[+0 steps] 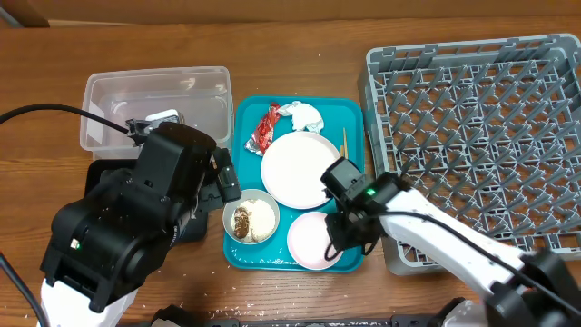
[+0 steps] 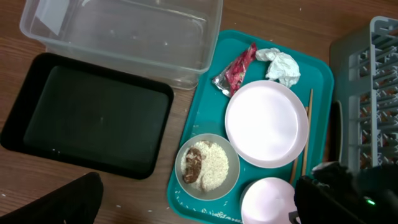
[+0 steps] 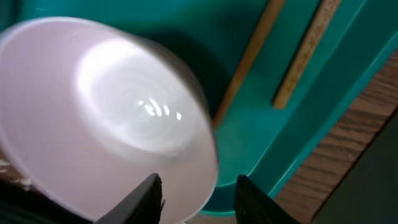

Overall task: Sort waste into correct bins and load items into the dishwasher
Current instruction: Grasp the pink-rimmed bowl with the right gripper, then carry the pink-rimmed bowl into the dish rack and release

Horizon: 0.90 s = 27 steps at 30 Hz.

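A teal tray holds a red snack wrapper, a white tissue, a white plate, chopsticks, a bowl of rice with brown bits and a pale pink bowl. My right gripper is open, and its fingers straddle the pink bowl's right rim. My left gripper is open and empty, above the table just left of the tray. The clear tub and the black tray are empty. The grey dish rack stands on the right.
Loose rice grains lie along the tray's front edge and on the wooden table. The left arm's body hides most of the black tray in the overhead view. The rack's wall stands close to the tray's right side.
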Each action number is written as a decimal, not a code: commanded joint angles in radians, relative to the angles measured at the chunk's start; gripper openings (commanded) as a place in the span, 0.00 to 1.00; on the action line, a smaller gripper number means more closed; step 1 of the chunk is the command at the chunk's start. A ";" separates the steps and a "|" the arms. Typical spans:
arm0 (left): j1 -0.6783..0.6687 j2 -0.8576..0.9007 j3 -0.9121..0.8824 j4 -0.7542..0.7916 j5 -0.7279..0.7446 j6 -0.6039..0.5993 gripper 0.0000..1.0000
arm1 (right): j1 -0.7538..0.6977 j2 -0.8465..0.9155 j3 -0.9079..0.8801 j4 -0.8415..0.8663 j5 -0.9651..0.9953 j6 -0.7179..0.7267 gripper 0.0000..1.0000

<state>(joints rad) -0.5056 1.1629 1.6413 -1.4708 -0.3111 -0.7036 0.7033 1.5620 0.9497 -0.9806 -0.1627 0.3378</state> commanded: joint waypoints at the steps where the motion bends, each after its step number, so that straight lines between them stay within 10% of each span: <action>1: 0.008 0.006 0.016 0.000 -0.030 0.034 1.00 | 0.006 0.043 -0.003 0.003 0.016 -0.021 0.34; 8: 0.008 0.026 0.016 0.001 -0.029 0.043 1.00 | 0.006 0.042 0.006 0.003 0.056 0.005 0.04; 23: 0.008 0.063 0.015 0.000 -0.029 0.043 1.00 | 0.006 -0.270 0.208 -0.132 0.401 0.169 0.04; 27: 0.008 0.064 0.015 0.000 -0.029 0.043 1.00 | 0.005 -0.454 0.227 -0.132 0.862 0.316 0.04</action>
<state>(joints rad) -0.5056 1.2232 1.6413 -1.4708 -0.3195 -0.6777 0.7063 1.2259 1.1496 -1.1114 0.2855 0.5194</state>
